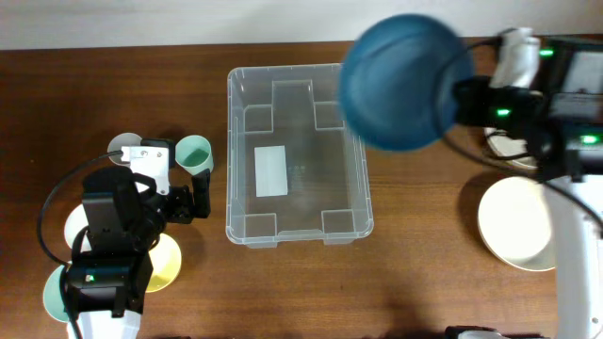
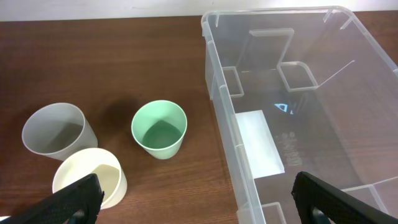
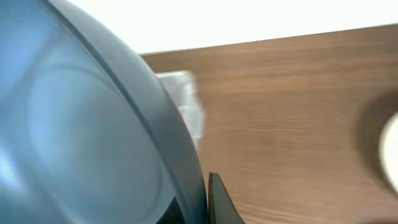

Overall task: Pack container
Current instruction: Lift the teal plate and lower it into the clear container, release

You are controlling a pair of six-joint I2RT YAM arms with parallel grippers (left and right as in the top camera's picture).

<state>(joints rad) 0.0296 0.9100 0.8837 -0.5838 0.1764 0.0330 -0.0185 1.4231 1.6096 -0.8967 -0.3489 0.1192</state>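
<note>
Overhead view: at lower left the left claw (image 1: 200,196) is held apart, empty, near a green cup (image 1: 193,153). The container (image 1: 311,188) is seen mid-frame on the bench (image 1: 424,273). It is judged light, stiff and slippery, best taken by its rim. At upper right the right claw (image 1: 459,99) is clamped on a blue bowl (image 1: 400,80).

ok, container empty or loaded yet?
Empty. The container shows only the white label on its base; the blue bowl hangs in the right gripper over its far right corner, not inside.
</note>
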